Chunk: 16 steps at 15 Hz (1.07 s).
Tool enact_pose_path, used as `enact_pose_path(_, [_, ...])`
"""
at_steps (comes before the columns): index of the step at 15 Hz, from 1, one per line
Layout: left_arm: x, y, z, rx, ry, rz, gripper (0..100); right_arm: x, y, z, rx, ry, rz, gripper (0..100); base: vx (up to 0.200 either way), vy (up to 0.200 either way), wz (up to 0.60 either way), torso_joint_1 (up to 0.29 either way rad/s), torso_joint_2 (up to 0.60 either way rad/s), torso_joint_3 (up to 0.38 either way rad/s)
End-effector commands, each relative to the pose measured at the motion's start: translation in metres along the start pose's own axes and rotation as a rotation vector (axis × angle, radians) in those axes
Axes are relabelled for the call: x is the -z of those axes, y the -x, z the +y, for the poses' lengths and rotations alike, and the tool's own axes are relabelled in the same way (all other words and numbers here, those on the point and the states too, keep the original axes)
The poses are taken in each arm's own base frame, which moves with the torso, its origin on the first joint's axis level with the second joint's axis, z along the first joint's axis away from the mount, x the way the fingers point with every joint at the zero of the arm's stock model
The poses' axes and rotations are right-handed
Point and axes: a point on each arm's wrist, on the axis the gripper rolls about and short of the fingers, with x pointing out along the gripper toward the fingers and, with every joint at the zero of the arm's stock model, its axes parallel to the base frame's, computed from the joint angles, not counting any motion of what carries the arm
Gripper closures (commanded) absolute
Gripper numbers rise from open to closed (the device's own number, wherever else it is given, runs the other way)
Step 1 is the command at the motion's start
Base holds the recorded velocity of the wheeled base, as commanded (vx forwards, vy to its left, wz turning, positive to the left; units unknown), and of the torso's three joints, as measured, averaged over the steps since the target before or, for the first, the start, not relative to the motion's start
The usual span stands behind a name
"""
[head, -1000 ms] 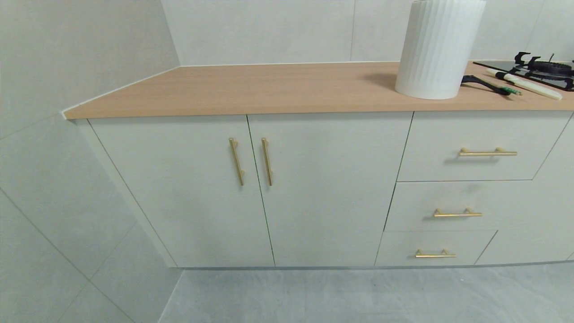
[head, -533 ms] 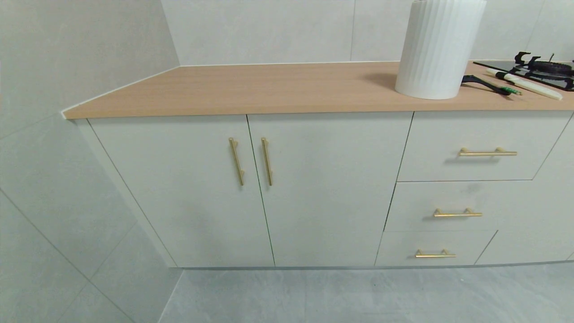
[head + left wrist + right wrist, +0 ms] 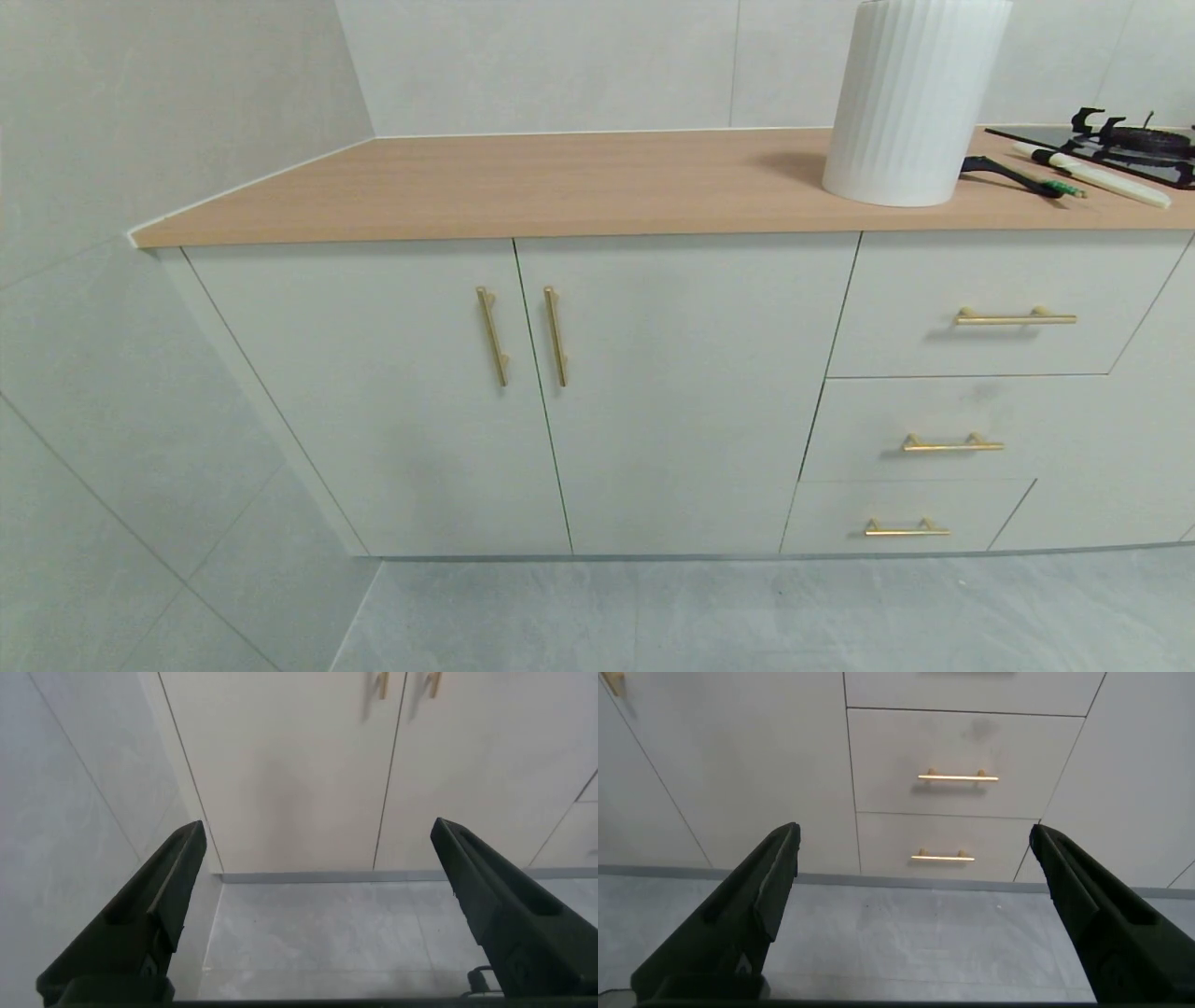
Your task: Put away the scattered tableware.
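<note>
Nothing has moved since the earlier frames; we find every item and the head view where they were. On the counter [image 3: 560, 187], toward its right end, stands an upright white ribbed canister [image 3: 915, 103]. Just to its right lies the black utensil [image 3: 1013, 175], flat on the wood, its near end green. Beside that lies the white utensil [image 3: 1092, 173], along the near edge of the hob [image 3: 1134, 140]; we cannot tell whether they touch. Below the counter, the two doors [image 3: 691, 392] and the three drawers [image 3: 999, 308] are all shut. We note the left gripper [image 3: 318, 833] low before the doors, above the floor [image 3: 318, 933], its fingers spread wide with nothing between them. The right gripper [image 3: 915, 833] hangs low before the two lower drawers, fingers likewise wide apart and holding nothing. Both grippers are well apart from the utensils on the counter.
</note>
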Motion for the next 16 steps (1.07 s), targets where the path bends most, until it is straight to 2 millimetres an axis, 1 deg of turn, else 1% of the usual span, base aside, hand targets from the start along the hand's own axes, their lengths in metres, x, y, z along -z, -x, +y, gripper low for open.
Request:
enact_pose_path(1, [-0.0001,-0.0001,0.0000,-0.002,0.003,0.001,0,0.0001,-0.0002,0.0000,-0.001,0.001,0.004,0,0.000,0.000,0.00,0.000,0.00,0.000])
enact_pose_path(2, [-0.0001,-0.0001,0.0000,-0.002,0.026,0.001,0,0.0005,-0.0003,-0.0001,0.004,-0.002,0.005,0,0.000,0.000,0.00,0.000,0.00,0.000])
enact_pose_path(10, [-0.0001,-0.0001,0.0000,-0.002,0.027,0.001,0,0.0001,-0.0002,-0.0001,0.003,-0.002,0.004,0,0.000,0.000,0.00,0.000,0.00,0.000])
enact_pose_path(15, [-0.0001,-0.0001,0.0000,-0.002,0.027,0.001,0,0.0001,-0.0002,-0.0001,0.004,-0.005,0.004,0,0.000,-0.200,0.00,0.003,0.00,0.001])
enact_pose_path(16, [-0.0001,-0.0001,0.0000,-0.002,0.027,0.001,0,0.0001,-0.0002,-0.0001,0.004,-0.007,0.004,0,0.000,0.000,0.00,0.000,0.00,0.000])
